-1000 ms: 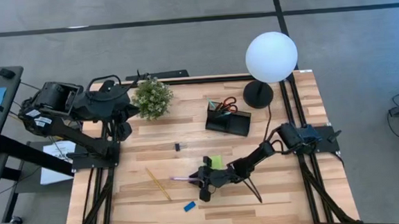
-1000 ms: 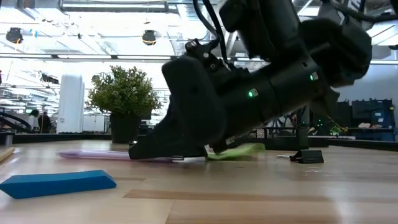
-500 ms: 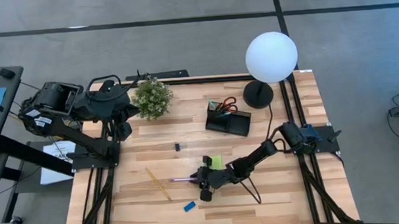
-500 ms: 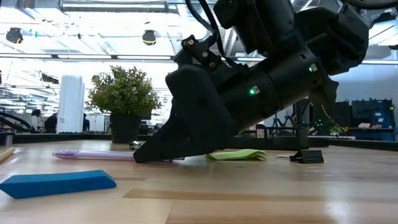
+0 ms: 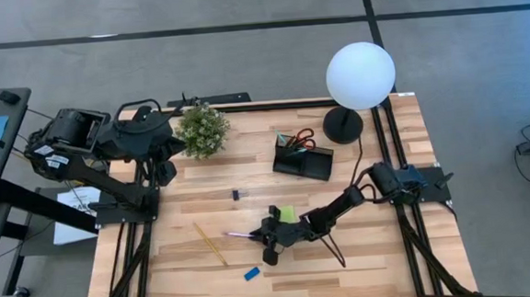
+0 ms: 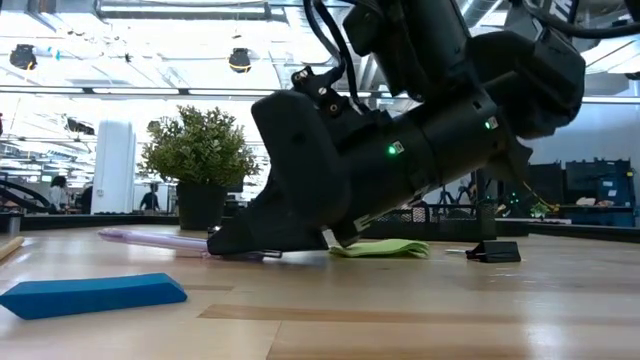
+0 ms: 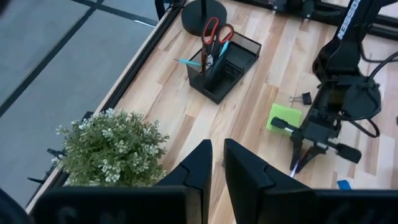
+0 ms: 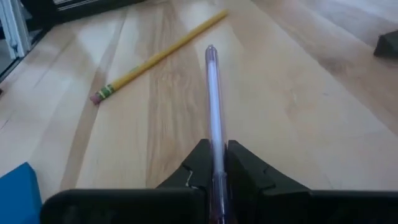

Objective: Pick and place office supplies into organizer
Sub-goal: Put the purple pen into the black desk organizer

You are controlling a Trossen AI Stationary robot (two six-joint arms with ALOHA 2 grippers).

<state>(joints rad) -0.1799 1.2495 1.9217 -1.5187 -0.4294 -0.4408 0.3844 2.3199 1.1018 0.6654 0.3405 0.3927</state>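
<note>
Right fingers [image 8: 214, 163] are clamped on the pink pen [image 8: 212, 99], low on the table [image 5: 391, 251].
Next, I'd say: lift it, carry to the organizer [image 5: 303, 160]; left fingers [image 7: 214, 163] idle, nearly shut, empty.

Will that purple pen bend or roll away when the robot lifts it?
Probably not bend: the pen looks like a straight, stiff plastic tube. It is round, so it could roll if dropped. The right gripper pinches one end, so the long free end may droop or swing a little.

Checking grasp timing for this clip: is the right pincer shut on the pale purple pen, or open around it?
Shut on it. The right wrist view shows the right pincer pressing both fingers against the pale purple translucent pen.
</note>
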